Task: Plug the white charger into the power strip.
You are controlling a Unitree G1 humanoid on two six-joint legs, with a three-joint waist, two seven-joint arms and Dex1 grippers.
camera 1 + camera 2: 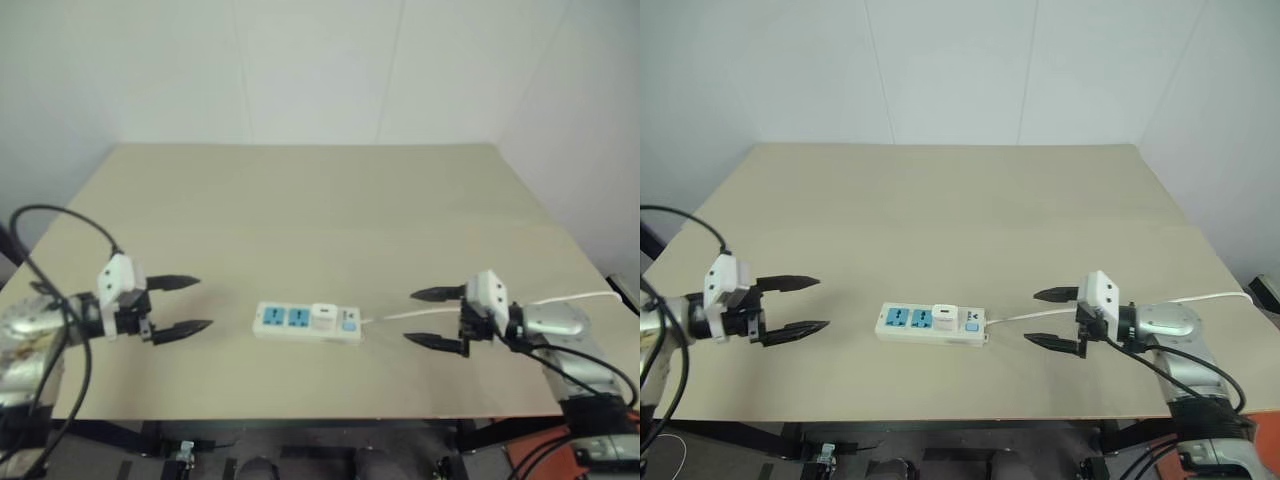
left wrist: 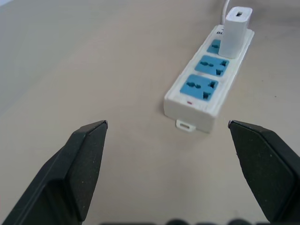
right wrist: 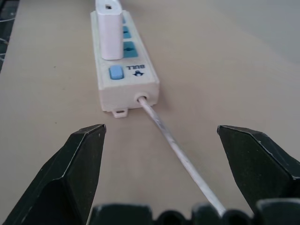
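My left claw [image 1: 186,305] and right claw [image 1: 432,318] both hang spread wide with nothing in them, low over the near part of the tan worktop [image 1: 320,200], facing each other. Between them, well apart from each, the power strip [image 1: 306,322] lies flat. The white charger [image 1: 322,316] stands upright in its socket nearest the switch end, where the thin white cord [image 1: 480,307] runs off to my right.

White power strip [image 1: 306,323] with blue socket faces and blue switch, plain white charger [image 1: 323,316], thin white cord [image 1: 480,306], beige table [image 1: 300,210], black-fingered claws
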